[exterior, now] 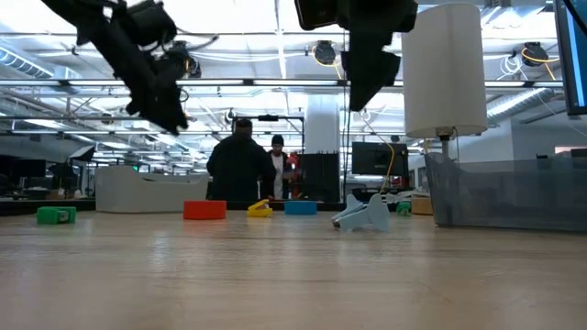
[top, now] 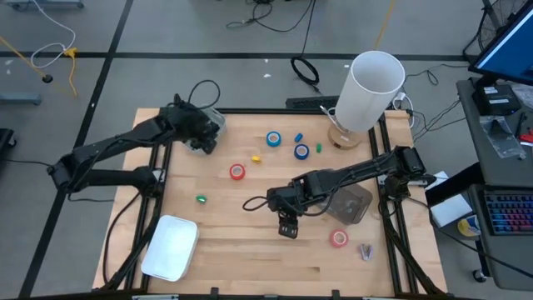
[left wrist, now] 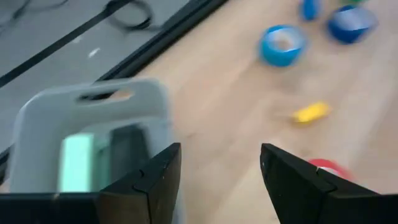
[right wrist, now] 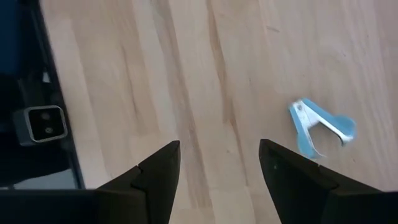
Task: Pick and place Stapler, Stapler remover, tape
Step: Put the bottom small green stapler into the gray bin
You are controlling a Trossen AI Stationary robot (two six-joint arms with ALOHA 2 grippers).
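My left gripper (left wrist: 221,155) (top: 202,143) hangs open above the table's far left corner, beside a grey bin (left wrist: 93,124) (top: 213,122). A pale green and dark shape (left wrist: 78,163) lies in that bin; I cannot tell whether it is the stapler. The light blue stapler remover (right wrist: 318,127) (top: 366,250) lies on the wood near the middle of the table. My right gripper (right wrist: 219,152) (top: 287,229) hangs open above bare wood, left of the remover. Two blue tape rolls (top: 273,138) (top: 301,151) and two red ones (top: 237,172) (top: 338,238) lie flat on the table.
A white tray (top: 171,246) sits at the near left and a clear container (top: 350,204) at the right. A tall white cylinder (top: 371,87) stands at the far right. Small green (top: 201,198) and yellow (top: 256,157) bits lie about. People (exterior: 243,165) stand beyond the table.
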